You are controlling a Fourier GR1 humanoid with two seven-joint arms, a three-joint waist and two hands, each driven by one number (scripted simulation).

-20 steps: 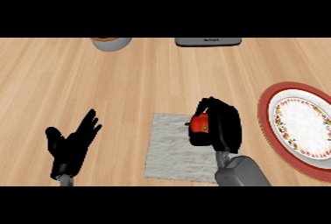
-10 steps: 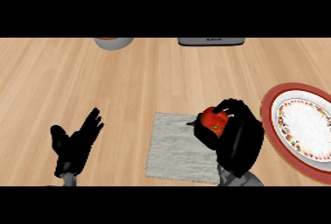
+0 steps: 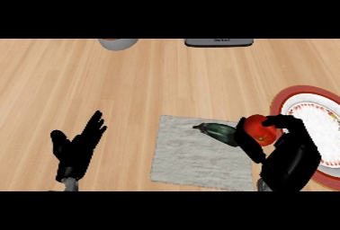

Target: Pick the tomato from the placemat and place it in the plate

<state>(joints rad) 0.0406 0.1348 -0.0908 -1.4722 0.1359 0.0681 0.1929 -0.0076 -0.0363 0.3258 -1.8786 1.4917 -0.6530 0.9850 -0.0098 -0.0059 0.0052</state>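
Note:
The red tomato (image 3: 260, 131) is held in my right hand (image 3: 287, 155), whose fingers and thumb curl round it. It hangs over the right edge of the grey placemat (image 3: 192, 157), just left of the red-rimmed white plate (image 3: 287, 96). A dark green vegetable (image 3: 219, 131) lies on the placemat near its upper right corner, partly hidden by my right hand. My left hand (image 3: 78, 149) rests open at the lower left, fingers up, away from the placemat.
A grey bowl (image 3: 118, 43) sits at the far edge of the wooden counter, upper left. A dark flat appliance (image 3: 219, 42) lies at the far edge, upper middle.
My right hand has carried the tomato to the right, off the placemat's middle and toward the plate, uncovering the dark green vegetable. The left hand has stayed in place.

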